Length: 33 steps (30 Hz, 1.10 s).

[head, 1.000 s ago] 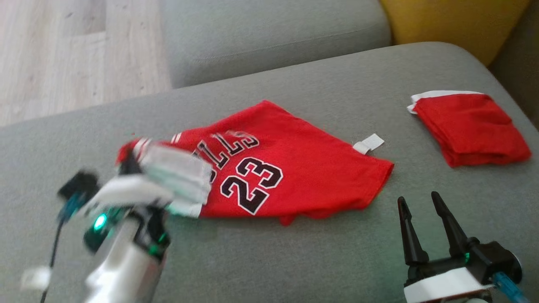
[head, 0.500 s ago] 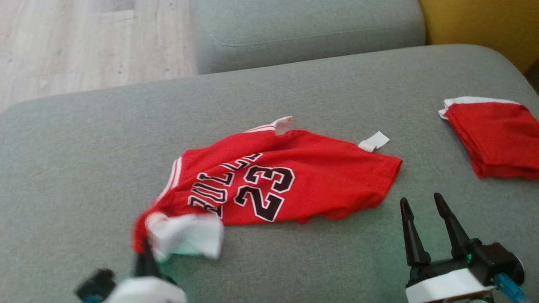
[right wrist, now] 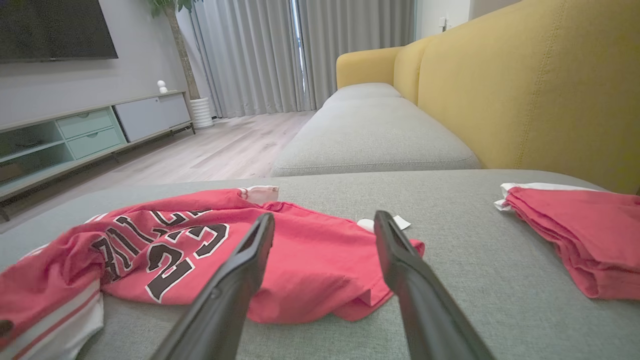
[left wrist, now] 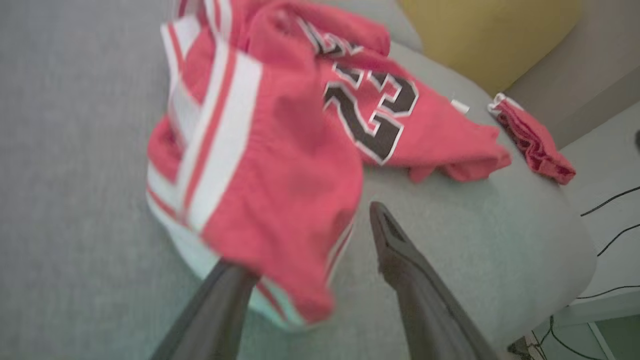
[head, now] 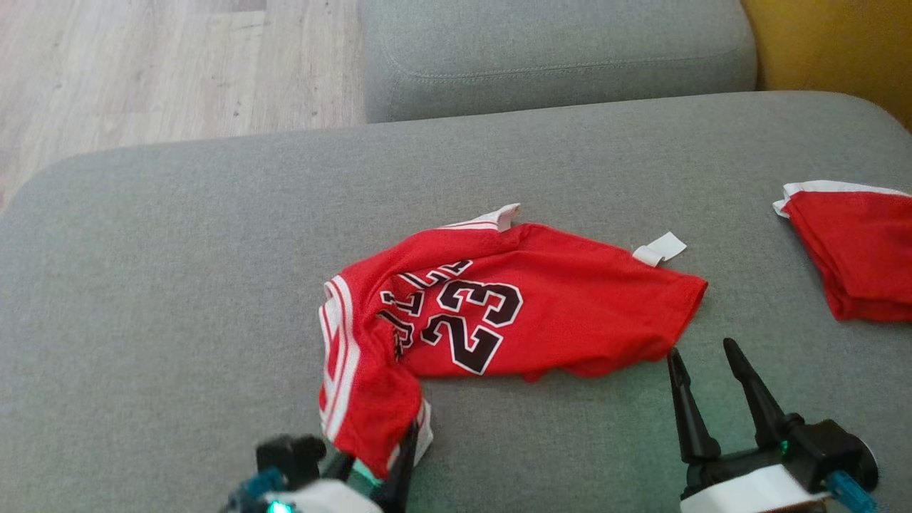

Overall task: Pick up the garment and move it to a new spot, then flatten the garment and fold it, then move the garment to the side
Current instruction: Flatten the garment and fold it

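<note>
The left claw (head: 376, 463) is seen at the bottom edge of the head view with its two dark fingers spread apart. The red-and-white striped edge of the red jersey (head: 541, 306) is draped over one finger rather than pinched between the two. At the lower right, the right claw (head: 702, 349) is likewise held open, its tips just beside the jersey's near hem. The jersey is spread, rumpled, across the middle of the grey seat cushion (head: 178, 249), with the number 23 turned up and a white tag (head: 659, 249) jutting from its far edge. At the right edge of the frame, a folded red garment (head: 855, 256) is laid well apart. Beyond these are a second grey cushion (head: 556, 57) at top centre, wooden floor (head: 142, 64) at upper left and a yellow backrest (head: 841, 43) at upper right.
</note>
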Available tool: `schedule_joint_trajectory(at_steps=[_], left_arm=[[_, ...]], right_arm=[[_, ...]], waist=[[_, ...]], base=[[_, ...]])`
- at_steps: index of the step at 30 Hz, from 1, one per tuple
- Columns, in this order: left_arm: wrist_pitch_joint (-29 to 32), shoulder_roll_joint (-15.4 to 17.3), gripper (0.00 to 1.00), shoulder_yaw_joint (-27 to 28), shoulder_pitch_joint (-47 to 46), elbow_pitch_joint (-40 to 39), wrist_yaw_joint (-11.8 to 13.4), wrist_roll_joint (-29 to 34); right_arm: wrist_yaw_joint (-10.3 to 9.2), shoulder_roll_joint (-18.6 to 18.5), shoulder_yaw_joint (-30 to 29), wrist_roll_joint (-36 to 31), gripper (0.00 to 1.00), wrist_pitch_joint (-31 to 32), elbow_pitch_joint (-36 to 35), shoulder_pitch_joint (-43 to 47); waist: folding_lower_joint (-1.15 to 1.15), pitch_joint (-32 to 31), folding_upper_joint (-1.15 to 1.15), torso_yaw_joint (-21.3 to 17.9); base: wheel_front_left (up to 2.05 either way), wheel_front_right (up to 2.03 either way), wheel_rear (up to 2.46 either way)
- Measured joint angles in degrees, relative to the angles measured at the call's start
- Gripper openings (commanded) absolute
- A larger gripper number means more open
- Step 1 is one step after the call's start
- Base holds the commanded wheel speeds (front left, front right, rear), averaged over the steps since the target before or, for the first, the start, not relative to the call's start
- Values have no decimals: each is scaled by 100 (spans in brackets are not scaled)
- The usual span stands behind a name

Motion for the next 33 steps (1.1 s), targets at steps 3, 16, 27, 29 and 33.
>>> schedule_joint_trajectory(at_steps=[3,16,27,29,33], left_arm=[[182,124,100,78,-173,-599,155,48],[338,445,100,2,-2705,918,382,1457],[-568,-121,0,-157,-3202,2652,69,1485],[-914,-170,0,-166,-3168,2706,58,1489],[-1461,-250,0,-179,-3103,2565,27,1494]], right_arm=[[0,-25,62,1,100,0,7,-3],[0,-254,271,1,100,0,-2,-354],[0,-354,181,2,100,0,-12,-632],[0,-353,144,2,100,0,-14,-611],[0,-335,132,2,100,0,-16,-581]], waist=[[0,-14,0,-49],[1,532,0,-370],[0,937,0,-507],[1,897,0,-430],[0,757,0,-247]], base=[[0,0,0],[0,0,0],[0,0,0],[0,0,0],[0,0,0]])
